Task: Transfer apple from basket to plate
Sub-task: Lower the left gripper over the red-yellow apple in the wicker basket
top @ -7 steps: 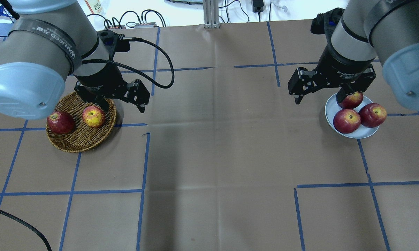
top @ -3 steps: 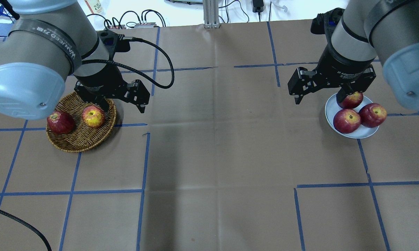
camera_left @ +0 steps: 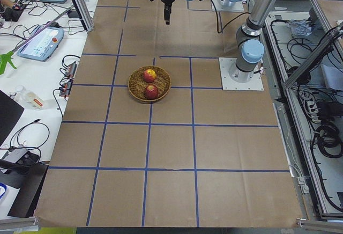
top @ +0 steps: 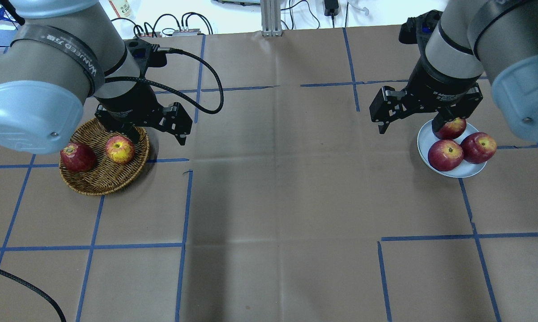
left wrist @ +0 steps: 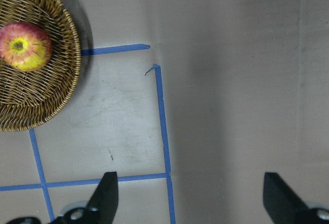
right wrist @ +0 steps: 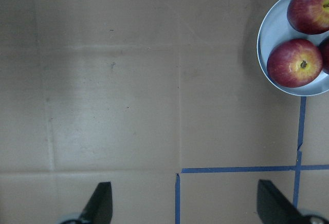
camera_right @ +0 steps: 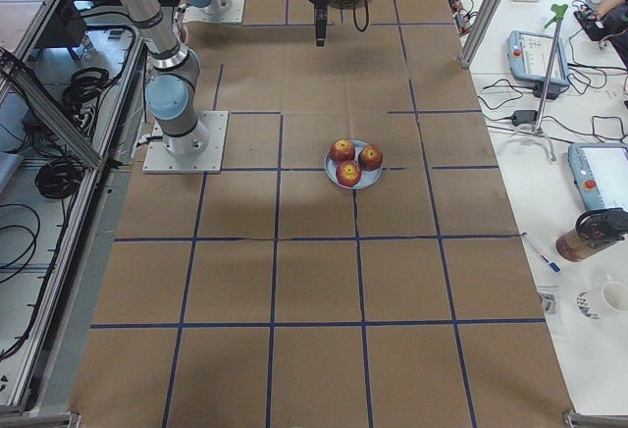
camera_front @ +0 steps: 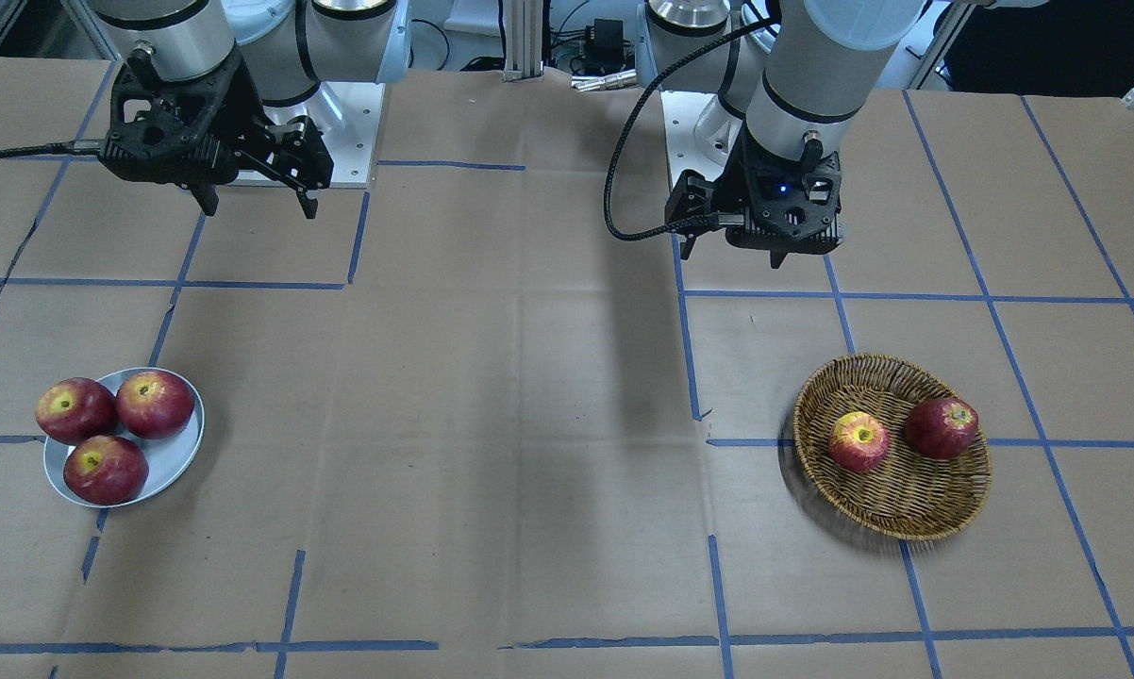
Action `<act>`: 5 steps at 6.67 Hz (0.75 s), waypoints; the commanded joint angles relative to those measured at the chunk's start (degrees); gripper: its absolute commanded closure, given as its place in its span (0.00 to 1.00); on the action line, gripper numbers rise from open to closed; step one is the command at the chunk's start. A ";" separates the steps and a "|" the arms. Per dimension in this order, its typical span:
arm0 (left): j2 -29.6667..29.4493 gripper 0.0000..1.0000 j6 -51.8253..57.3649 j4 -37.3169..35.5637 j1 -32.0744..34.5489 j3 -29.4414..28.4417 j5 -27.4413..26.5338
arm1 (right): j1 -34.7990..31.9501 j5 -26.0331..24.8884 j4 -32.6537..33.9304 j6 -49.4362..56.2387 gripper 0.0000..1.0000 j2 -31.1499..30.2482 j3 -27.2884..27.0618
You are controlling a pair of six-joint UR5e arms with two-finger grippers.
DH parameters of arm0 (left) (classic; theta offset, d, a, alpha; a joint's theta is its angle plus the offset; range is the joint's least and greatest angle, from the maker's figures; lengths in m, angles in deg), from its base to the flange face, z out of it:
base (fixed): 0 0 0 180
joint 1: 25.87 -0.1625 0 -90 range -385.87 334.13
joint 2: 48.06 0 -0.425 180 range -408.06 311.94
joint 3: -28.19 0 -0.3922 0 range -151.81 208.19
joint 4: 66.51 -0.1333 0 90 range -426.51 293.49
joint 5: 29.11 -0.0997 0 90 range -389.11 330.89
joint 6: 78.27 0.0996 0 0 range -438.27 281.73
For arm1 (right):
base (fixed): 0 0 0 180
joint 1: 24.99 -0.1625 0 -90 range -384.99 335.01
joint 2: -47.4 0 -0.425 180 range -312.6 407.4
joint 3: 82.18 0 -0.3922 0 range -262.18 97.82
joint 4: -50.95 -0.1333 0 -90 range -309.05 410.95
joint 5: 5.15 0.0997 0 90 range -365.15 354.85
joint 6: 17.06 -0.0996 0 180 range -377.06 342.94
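The apple (top: 120,149), red with a broad yellow streaked top, lies in the wicker basket (top: 99,188) on the table's left. It also shows in the front view (camera_front: 858,441) and the left wrist view (left wrist: 24,45). My left gripper (top: 150,134) is open and empty, raised above the table beside the basket's far right edge. The pale grey-blue plate (top: 457,172) sits on the right. My right gripper (top: 410,125) is open and empty, raised just left of the plate; one of its fingers hides part of the plate's far side in the overhead view.
A darker red apple (top: 77,157) lies in the basket left of the streaked one. Three deep red apples (top: 446,155) fill most of the plate. Brown paper with blue tape lines (top: 184,201) covers the table. Cables lie along the far edge.
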 commanded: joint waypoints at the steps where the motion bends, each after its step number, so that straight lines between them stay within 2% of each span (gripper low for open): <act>1: -0.21 0.01 0.23 -0.06 -0.26 -0.02 0.17 | 0.00 0.00 0.00 0.07 0.00 0.00 0.07; 3: -0.74 0.01 4.58 -1.03 -0.87 -0.02 -0.01 | 0.00 0.00 0.00 -0.02 0.00 0.00 0.07; 5: -3.01 0.01 11.89 -4.00 -5.95 -0.02 0.17 | 0.00 0.09 0.00 -0.02 0.00 0.00 -0.02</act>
